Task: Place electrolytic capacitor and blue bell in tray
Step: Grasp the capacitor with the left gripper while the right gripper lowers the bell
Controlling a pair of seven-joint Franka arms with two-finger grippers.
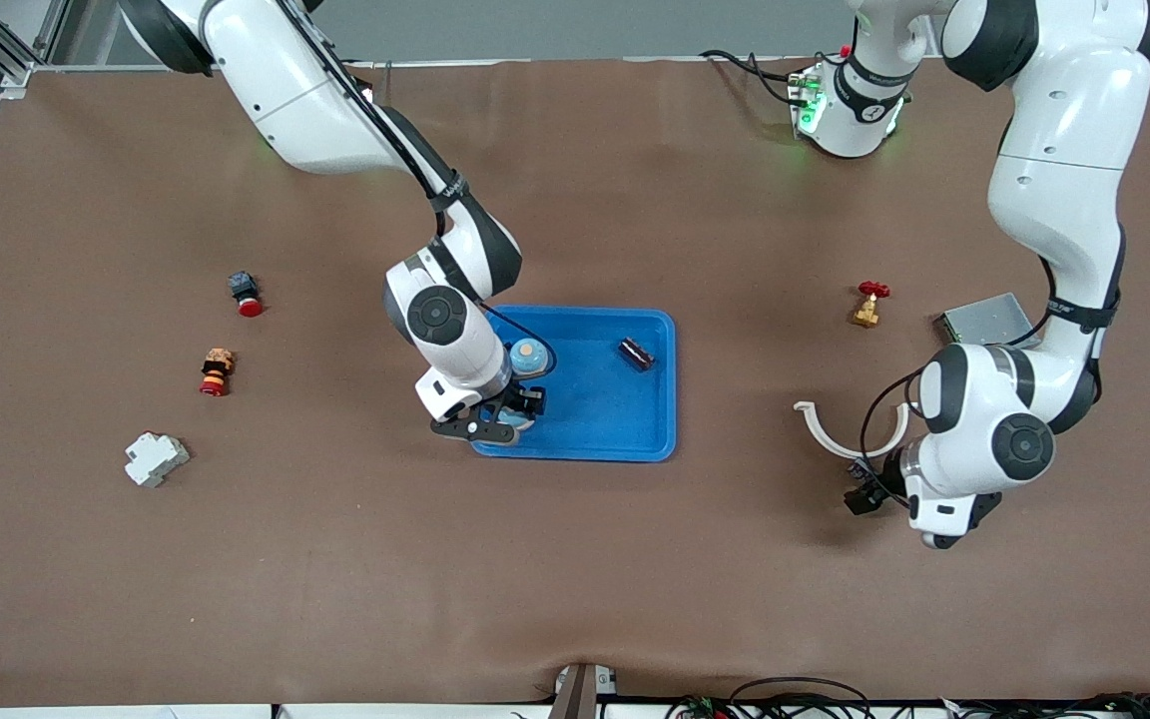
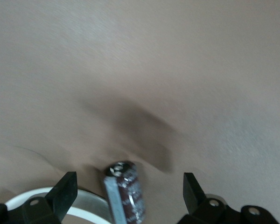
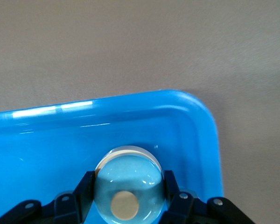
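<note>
The right arm is reaching down into the tray (image 1: 650, 399) at the corner nearest the front camera, toward the right arm's end of the table. Its claw, the right gripper (image 1: 523, 404), is clamping the bell (image 3: 130, 182) between both fingers (image 3: 84, 186). In the right wrist view the pale blue dome with its tan button is sitting just inside the tray's rounded corner. I cannot tell whether the bell is touching the tray floor.

A capacitor (image 1: 637, 354) is lying inside the tray, a dark cylinder near the rim toward the left arm's end. It is well apart from the bell.

The left arm is hanging low over the bare table toward its own end, nearer the front camera than the tray. The left gripper (image 1: 864, 494) is standing wide open. A second capacitor (image 2: 126, 191) is showing between its fingers (image 2: 65, 193), and neither finger is touching it. A white ring piece (image 1: 835, 434) is lying just beside that capacitor.

A brass valve (image 1: 869, 305) with a red handle and a grey box (image 1: 984, 318) are sitting farther from the front camera than the left gripper. Toward the right arm's end, a red button (image 1: 246, 295), a small striped part (image 1: 217, 371) and a white block (image 1: 156, 458) are lying well apart from the tray.
</note>
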